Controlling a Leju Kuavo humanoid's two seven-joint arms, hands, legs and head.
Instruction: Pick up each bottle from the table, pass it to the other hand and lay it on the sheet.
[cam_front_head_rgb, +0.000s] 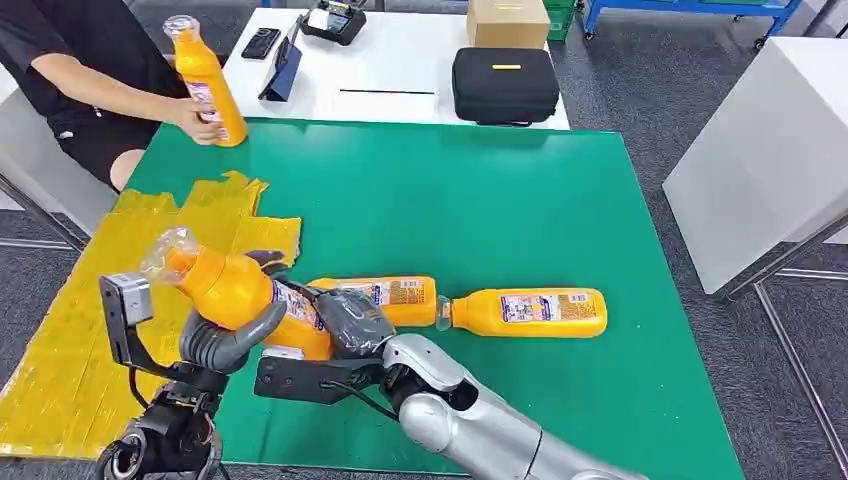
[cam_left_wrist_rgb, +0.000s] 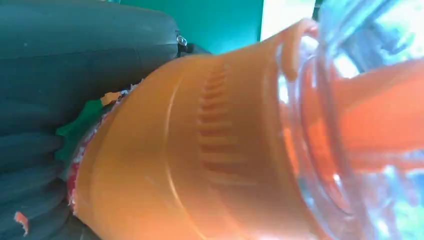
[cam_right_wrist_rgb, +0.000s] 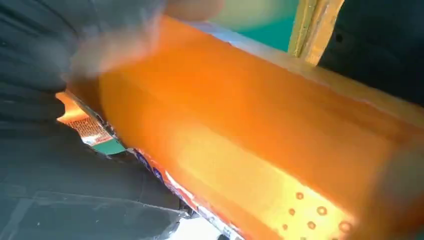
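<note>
Head view shows the held orange bottle (cam_front_head_rgb: 235, 295) up in the air, over the left part of the green table (cam_front_head_rgb: 480, 200), with its clear cap tipped toward the yellow sheet (cam_front_head_rgb: 90, 330). Both robot hands are on it, so this looks like the pass from one hand to the other. The left hand (cam_front_head_rgb: 225, 340) cups the bottle from below, near the neck, with its thick thumb curled around it. The right hand (cam_front_head_rgb: 350, 320) wraps the label end. I cannot tell which hand is carrying the weight.

The left wrist view shows the bottle's neck and ribbed shoulder (cam_left_wrist_rgb: 215, 150) very close. That fits a hand tight against it.

Two more orange bottles lie on their sides on the table behind the hands, end to end: the nearer bottle (cam_front_head_rgb: 390, 295) and the far bottle (cam_front_head_rgb: 530, 312). They are likely waiting their turn.

At the far left corner, a person's hand (cam_front_head_rgb: 195, 120) holds another orange bottle (cam_front_head_rgb: 208, 80) standing up on the table. Maybe the person is setting it out for the robot.
</note>
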